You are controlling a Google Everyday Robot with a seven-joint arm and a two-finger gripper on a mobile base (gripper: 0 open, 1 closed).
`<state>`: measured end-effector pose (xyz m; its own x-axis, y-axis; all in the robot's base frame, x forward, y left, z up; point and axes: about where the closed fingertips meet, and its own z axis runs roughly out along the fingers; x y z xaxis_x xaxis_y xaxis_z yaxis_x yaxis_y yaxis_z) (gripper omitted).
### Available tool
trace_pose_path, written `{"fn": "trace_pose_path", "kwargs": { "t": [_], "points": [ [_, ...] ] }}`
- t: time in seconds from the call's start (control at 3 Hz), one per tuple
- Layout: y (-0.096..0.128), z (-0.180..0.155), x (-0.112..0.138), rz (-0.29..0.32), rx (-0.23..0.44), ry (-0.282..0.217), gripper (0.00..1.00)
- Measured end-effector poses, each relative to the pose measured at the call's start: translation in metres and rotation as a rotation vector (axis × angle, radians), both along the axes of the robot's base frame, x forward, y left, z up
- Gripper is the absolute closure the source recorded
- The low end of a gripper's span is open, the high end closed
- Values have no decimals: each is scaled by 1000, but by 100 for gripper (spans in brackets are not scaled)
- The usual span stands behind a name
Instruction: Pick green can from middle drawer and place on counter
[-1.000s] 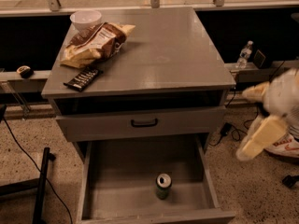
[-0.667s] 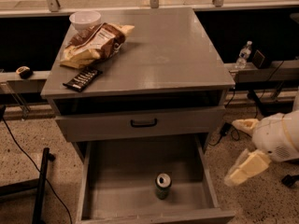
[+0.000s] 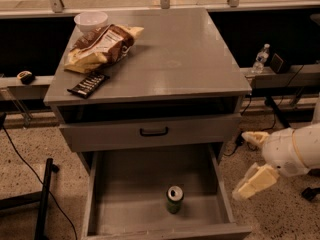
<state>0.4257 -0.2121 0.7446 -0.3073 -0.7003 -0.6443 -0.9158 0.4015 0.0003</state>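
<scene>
The green can (image 3: 174, 199) stands upright on the floor of the pulled-out middle drawer (image 3: 131, 183), near its front centre, silver top showing. The counter (image 3: 177, 51) is the grey top slab of the cabinet above. My gripper (image 3: 248, 163) hangs to the right of the drawer, outside its right wall, at about the height of the drawer. Its two cream fingers (image 3: 255, 181) are spread apart and hold nothing. It is well right of the can and does not touch it.
On the counter's left side lie a chip bag (image 3: 102, 45), a white bowl (image 3: 90, 20) and a black bar (image 3: 88, 84). A closed drawer front with a black handle (image 3: 154, 131) sits above the open drawer. A water bottle (image 3: 261, 58) stands at the right, and a black stand (image 3: 45, 196) at the left.
My gripper has moved down and to the left, closer to the drawer's right wall. The can and the items on the counter have not moved.
</scene>
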Motion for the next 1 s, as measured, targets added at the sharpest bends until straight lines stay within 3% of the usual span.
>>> {"fn": "trace_pose_path", "kwargs": {
  "t": [0.33,0.67,1.0],
  "points": [
    [26,-46,9,13,145,-58,0],
    [37,-87,27,-25,239,-201,0],
    [34,-97,42,-30,214,-282,0]
  ]
}}
